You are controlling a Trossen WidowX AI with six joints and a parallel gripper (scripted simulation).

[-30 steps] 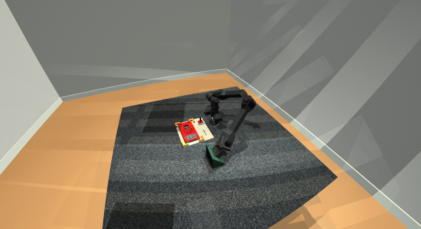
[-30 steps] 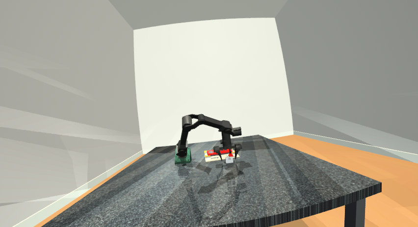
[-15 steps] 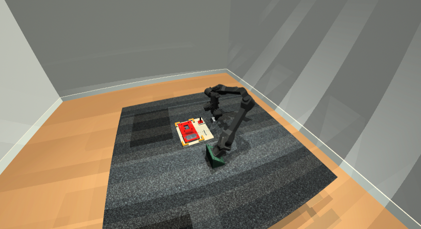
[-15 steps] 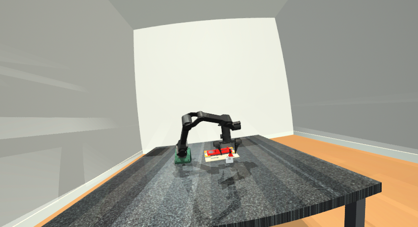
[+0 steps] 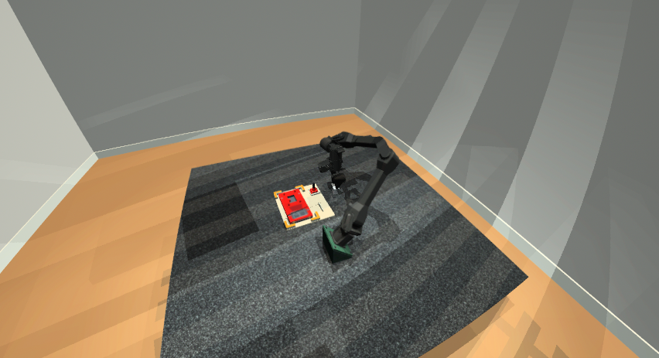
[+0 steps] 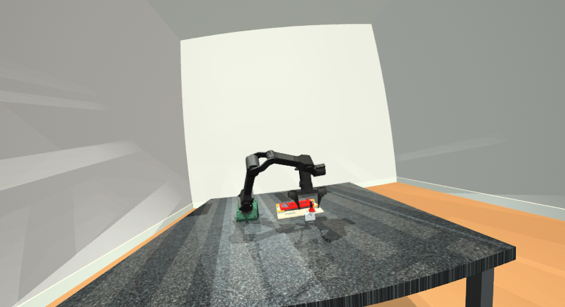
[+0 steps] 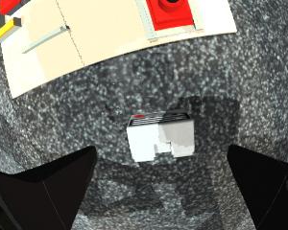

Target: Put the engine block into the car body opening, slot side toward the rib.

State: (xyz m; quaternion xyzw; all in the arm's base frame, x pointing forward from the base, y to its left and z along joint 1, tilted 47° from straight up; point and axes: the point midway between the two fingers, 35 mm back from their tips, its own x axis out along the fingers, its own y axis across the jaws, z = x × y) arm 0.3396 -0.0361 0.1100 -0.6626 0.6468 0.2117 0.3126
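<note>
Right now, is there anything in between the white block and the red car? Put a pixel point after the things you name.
Yes! The top view shows part of the cream board (image 5: 325, 209) (image 6: 284, 219) (image 7: 106, 34) between the white block (image 5: 335, 187) (image 6: 310, 217) (image 7: 145, 141) and the red car (image 5: 299, 202) (image 6: 290, 205).

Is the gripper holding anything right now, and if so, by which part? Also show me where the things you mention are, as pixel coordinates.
Nothing is held: the gripper (image 6: 308, 207) (image 7: 163, 153) is open, and the engine block (image 6: 310, 216) (image 7: 160, 139) sits on the table top (image 6: 252, 261) (image 7: 53, 129).

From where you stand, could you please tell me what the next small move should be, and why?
Probably lower the open claw around the white block: it stands on the table, between yet clear of the fingers.
</note>
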